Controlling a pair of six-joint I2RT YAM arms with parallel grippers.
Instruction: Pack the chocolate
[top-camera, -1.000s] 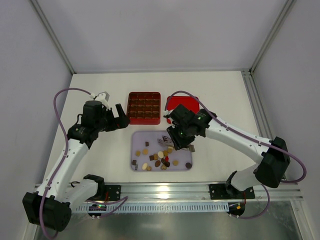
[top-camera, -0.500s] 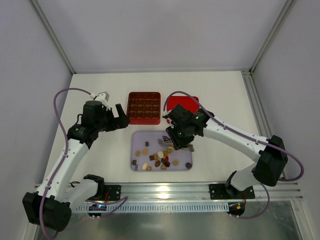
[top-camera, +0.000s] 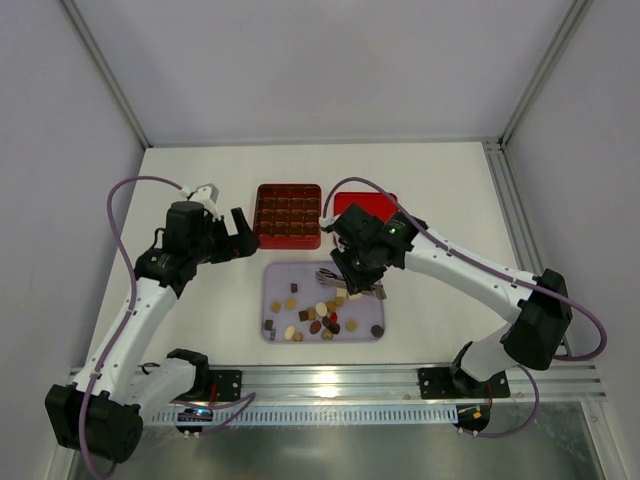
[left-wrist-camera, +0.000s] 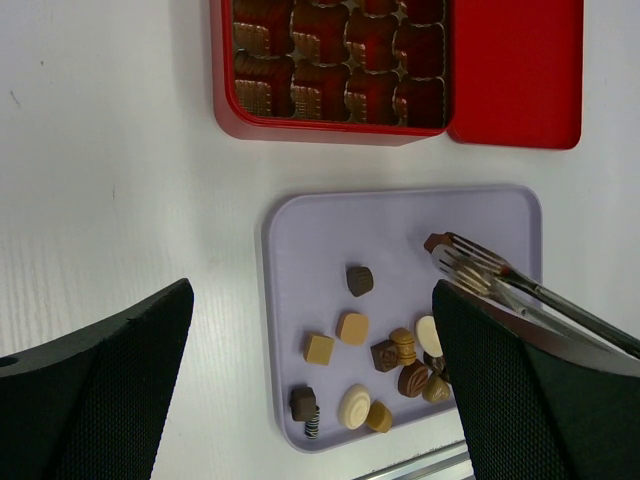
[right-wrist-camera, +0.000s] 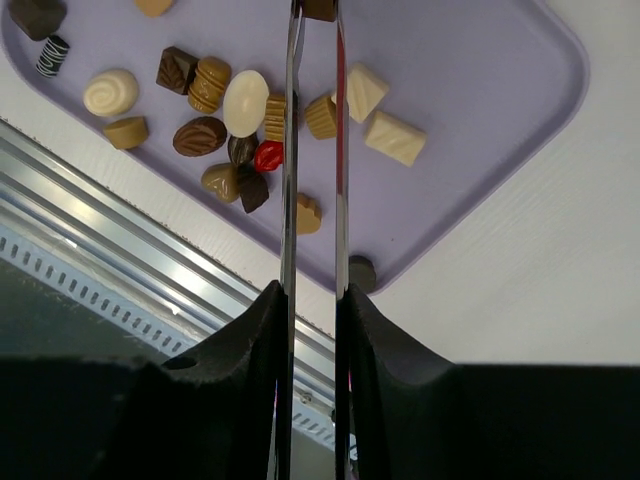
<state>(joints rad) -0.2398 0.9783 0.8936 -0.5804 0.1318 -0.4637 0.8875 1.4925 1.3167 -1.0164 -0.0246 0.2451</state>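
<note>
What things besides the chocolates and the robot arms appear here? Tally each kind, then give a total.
Red compartment box: 1
Red lid: 1
Lilac tray: 1
Tongs: 1
Total: 4

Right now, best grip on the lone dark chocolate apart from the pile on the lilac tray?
Probably its two opposite sides, from straight above. The dark chocolate is low and blocky, lying flat on the lilac tray with bare tray all around it, so the tongs fit either side.
</note>
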